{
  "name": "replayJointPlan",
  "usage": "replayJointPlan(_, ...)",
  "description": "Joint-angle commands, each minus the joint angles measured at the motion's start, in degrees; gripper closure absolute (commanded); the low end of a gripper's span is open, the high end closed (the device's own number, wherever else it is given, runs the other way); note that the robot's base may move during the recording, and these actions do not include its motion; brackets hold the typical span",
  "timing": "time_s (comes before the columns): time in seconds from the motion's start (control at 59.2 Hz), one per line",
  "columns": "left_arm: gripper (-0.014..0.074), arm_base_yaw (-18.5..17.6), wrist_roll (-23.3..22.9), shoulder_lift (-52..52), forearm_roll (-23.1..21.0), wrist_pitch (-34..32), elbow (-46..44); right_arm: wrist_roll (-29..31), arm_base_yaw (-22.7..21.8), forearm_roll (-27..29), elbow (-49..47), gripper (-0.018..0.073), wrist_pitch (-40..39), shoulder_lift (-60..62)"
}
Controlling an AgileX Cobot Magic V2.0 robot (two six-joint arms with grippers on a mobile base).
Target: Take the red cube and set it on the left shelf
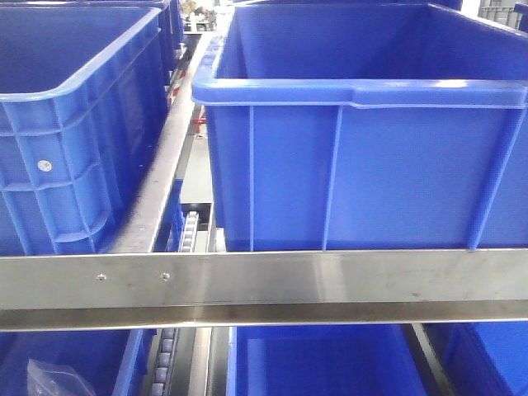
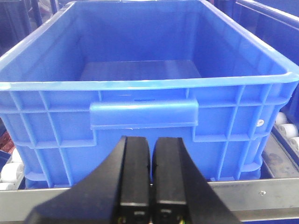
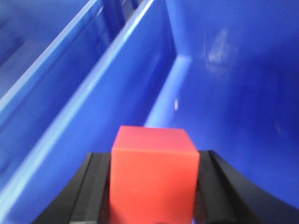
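In the right wrist view my right gripper (image 3: 152, 161) is shut on the red cube (image 3: 153, 172), which fills the gap between its two black fingers. It hangs inside a blue bin (image 3: 224, 93), near that bin's left wall. In the left wrist view my left gripper (image 2: 150, 154) is shut and empty, its black fingers pressed together in front of the handle of a blue bin (image 2: 140, 70) whose floor is bare. Neither gripper nor the cube shows in the front view.
The front view shows a steel shelf rail (image 1: 264, 280) across the frame, a blue bin at upper left (image 1: 74, 124) and a larger one at right (image 1: 363, 148), roller tracks (image 1: 191, 231) between them, more blue bins below, and a clear plastic bag (image 1: 54, 379) at bottom left.
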State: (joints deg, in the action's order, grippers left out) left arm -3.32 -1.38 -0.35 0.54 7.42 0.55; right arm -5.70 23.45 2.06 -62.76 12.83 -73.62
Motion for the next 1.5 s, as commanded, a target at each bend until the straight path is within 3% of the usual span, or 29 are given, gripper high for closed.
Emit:
replayJointPlan(0.0,0.0495,-0.2,0.0,-0.9,-0.2,-5.0,1.3,0.4,-0.5,-0.2,-6.1,-0.0025,-4.6,-3.4)
replayJointPlan(0.051,0.0495,-0.2,0.0,-0.9,-0.2,-5.0,1.3,0.4,-0.5,-0.2,-8.2,-0.0078,-4.5,-5.3)
replayJointPlan(0.27,0.0495,-0.2,0.0,-0.9,-0.2,-5.0,1.3,0.4,-0.5,-0.2,-9.5,0.0030,-5.7,-6.5)
replayJointPlan(0.372,0.0495,-0.2,0.0,-0.9,-0.2,-5.0,1.3,0.4,-0.5,-0.2,-8.9,0.0176,-5.7,-4.8)
replayJointPlan(0.507,0.0495,-0.2,0.0,-0.9,-0.2,-5.0,1.3,0.4,-0.5,-0.2,-5.6,0.0526,-6.4,-0.1)
replayJointPlan(0.557,0.0495,-0.2,0.0,-0.9,-0.5,-5.0,1.3,0.4,-0.5,-0.2,-3.3,0.0490,-7.9,2.4)
replayJointPlan(0.827,0.0495,-0.2,0.0,-0.9,-0.2,-5.0,1.3,0.4,-0.5,-0.2,9.0,0.0508,-17.8,13.8)
replayJointPlan(1.317,0.0495,-0.2,0.0,-0.9,-0.2,-5.0,1.3,0.4,-0.5,-0.2,9.5,0.0508,-17.4,15.0)
replayJointPlan(1.486,0.0495,-0.2,0.0,-0.9,-0.2,-5.0,1.3,0.4,-0.5,-1.5,9.9,0.0508,-12.8,15.2)
